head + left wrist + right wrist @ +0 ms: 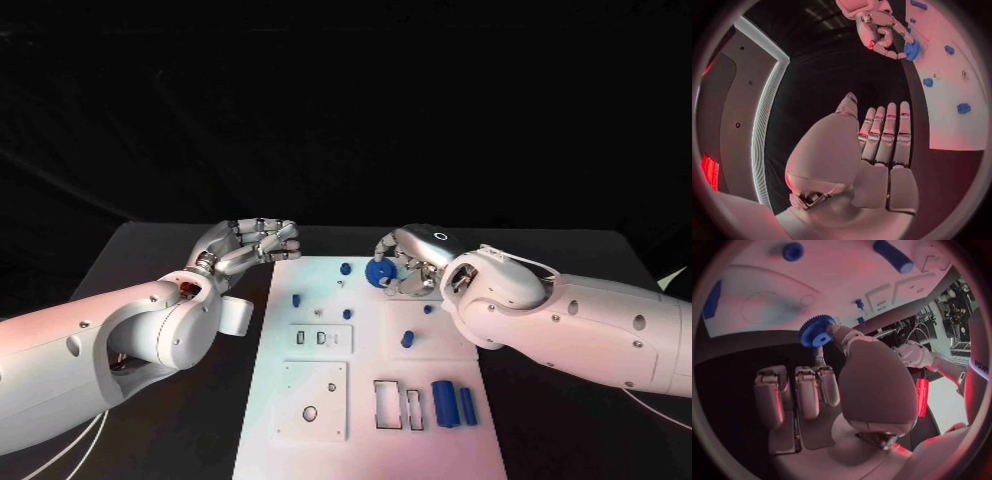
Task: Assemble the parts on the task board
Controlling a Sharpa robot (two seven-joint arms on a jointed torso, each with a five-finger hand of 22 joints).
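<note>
Head view: right hand (408,262) pinches a blue gear (379,271) over the far end of the task board (368,400). Left hand (248,246) sits just off the board's far-left corner (curled loosely, holding nothing). Right wrist view: gear (816,331) is pinched at the fingertips, above the board.

left hand (248,244) — fingers together, nothing held | right hand (411,258) — pinching a piece

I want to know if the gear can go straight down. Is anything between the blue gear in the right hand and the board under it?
Nothing visible blocks it. The right hand holds the blue gear over the far end of the white board; the blue pegs nearby stand off to the side.
</note>
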